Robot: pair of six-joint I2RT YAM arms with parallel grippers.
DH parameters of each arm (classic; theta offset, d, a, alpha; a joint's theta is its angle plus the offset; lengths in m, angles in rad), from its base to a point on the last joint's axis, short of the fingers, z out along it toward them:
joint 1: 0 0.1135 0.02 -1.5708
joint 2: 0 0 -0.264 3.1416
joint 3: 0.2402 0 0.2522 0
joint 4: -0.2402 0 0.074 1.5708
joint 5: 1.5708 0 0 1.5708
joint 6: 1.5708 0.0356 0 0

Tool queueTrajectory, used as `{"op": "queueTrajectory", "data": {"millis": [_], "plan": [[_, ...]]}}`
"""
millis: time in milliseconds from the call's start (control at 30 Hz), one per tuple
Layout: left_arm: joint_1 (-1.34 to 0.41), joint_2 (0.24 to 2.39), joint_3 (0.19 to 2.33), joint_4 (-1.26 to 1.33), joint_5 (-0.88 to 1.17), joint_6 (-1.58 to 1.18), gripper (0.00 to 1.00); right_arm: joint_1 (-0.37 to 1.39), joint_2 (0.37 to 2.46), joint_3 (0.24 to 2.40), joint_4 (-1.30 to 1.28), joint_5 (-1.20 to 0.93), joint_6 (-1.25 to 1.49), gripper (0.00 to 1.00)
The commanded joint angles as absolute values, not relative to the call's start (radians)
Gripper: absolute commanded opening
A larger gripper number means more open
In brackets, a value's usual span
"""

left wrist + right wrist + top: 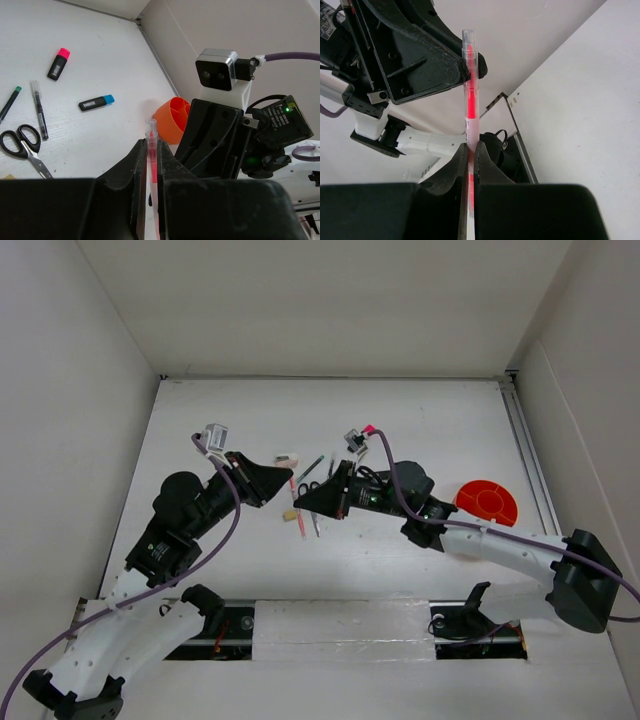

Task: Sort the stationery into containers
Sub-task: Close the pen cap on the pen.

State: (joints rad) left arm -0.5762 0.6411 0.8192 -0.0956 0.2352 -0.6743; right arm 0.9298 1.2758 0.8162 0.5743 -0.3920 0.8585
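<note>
1. The left gripper [152,149] had its fingers pressed together on a red pen [469,95] near one end, which poked just past its tips; the right gripper [471,149] pinched the same pen further along the barrel; so the pen was held in the air between the two, clear of the table [110,45].
2. The pen looked light, thin and stiff, with a smooth clear barrel likely to slip or swivel in a pinch; I judged a hold across mid-barrel the safest; with both grippers on it, any pull apart could bend or flick it, so one would need to let go first.
3. The orange tub [487,502] sat behind the right gripper, back along its own forearm; for the left gripper it lay ahead, past its partner; its divided compartments looked small for a long pen.
4. Down and to the right of the left fingers lay the scissors [22,145], a pink-capped marker [58,64], a blue-capped marker [96,103] and a thin pen [39,110], all well apart from both grippers; the two wrists crowded each other, while the table toward the tub looked open.
</note>
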Motion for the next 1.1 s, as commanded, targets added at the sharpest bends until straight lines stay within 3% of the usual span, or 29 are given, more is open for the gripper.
{"op": "queueTrajectory", "data": {"millis": [0, 1067], "plan": [[-0.588, 0.65, 0.827, -0.19, 0.285, -0.629, 0.0, 0.933, 1.256, 0.873, 0.716, -0.31, 0.832, 0.0], [-0.588, 0.601, 0.822, -0.192, 0.27, -0.612, 0.0, 0.913, 1.351, 0.899, 0.741, -0.407, 0.836, 0.0]]}}
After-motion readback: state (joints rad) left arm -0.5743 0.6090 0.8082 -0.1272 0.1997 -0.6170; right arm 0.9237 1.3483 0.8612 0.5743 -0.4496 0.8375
